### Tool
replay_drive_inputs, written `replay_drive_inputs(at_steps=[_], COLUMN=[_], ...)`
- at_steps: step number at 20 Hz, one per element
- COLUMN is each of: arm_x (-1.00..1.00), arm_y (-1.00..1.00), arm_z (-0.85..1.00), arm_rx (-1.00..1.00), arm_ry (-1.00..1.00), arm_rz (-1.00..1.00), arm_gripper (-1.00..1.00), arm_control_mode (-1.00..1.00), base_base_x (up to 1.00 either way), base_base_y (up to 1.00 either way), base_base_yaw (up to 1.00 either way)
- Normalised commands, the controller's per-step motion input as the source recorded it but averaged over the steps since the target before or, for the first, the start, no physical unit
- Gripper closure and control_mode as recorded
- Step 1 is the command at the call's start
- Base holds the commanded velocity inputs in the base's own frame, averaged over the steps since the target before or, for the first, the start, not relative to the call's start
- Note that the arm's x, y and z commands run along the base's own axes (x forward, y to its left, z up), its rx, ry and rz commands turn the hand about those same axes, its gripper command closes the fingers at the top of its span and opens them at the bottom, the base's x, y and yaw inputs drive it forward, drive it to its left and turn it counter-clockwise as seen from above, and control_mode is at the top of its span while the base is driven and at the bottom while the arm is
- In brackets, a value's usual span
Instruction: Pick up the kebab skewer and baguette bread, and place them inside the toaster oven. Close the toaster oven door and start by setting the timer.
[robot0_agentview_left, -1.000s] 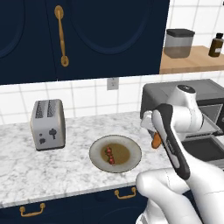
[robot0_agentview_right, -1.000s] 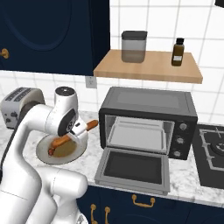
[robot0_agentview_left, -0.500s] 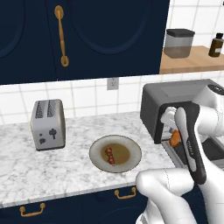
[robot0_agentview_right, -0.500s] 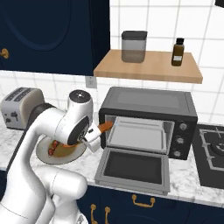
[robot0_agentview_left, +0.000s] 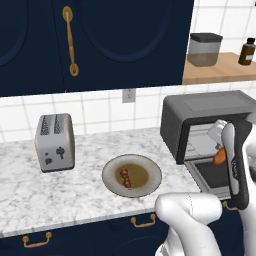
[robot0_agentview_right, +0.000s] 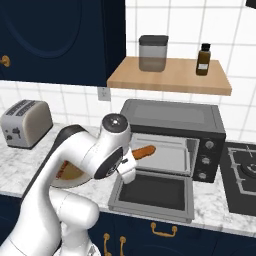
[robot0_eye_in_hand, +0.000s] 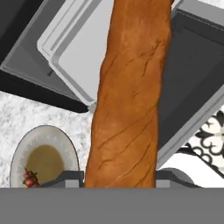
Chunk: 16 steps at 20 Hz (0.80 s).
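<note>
Two-finger gripper (robot0_agentview_right: 134, 159) clamped on the slender orange-brown baguette bread (robot0_agentview_right: 143, 150), fingers pressed to the loaf's lower end, seen in the hand view flanking it on both sides. Baguette bread (robot0_eye_in_hand: 131, 92) held in the air just in front of the large dark grey boxy toaster oven (robot0_agentview_right: 172, 117), pointing toward its open mouth, above the lowered door. Wide dark grey toaster oven door (robot0_agentview_right: 155, 192) dropped flat, lying level in front of the toaster oven on the white marbled counter (robot0_agentview_left: 75, 190). Pale metal tray (robot0_agentview_right: 167, 152) visible inside the toaster oven, beyond the loaf's tip.

Short kebab skewer (robot0_agentview_left: 125, 178) with dark red and brown chunks lying on the round beige plate (robot0_agentview_left: 111, 170), left of the toaster oven and well apart from it. Silver two-slot toaster (robot0_agentview_left: 55, 141) farther left of the toaster oven, past the plate. Wooden shelf (robot0_agentview_right: 170, 75) above the toaster oven, carrying a grey lidded canister (robot0_agentview_right: 153, 52) and a small dark brown bottle (robot0_agentview_right: 202, 59).
</note>
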Motion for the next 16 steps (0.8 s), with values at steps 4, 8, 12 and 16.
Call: replay_drive_inputs(at_steps=[4, 8, 12, 16], arm_x=[0.07, 0.20, 0.45, 0.51], arm_y=[-0.59, -0.47, -0.24, -0.32], arm_z=[0.00, 0.00, 0.00, -0.15], arm_rx=[0.02, 0.02, 0.12, 0.15], arm_ry=[-0.07, -0.08, -0.03, -0.01], arm_rz=[-0.28, -0.26, -0.12, 0.00], arm_gripper=[1.00, 1.00, 1.00, 1.00], arm_control_mode=[-1.00, -1.00, -1.00, -1.00], base_base_x=[0.00, 0.00, 0.00, 0.00], base_base_y=[0.00, 0.00, 0.00, 0.00], base_base_yaw=[0.00, 0.00, 0.00, 0.00])
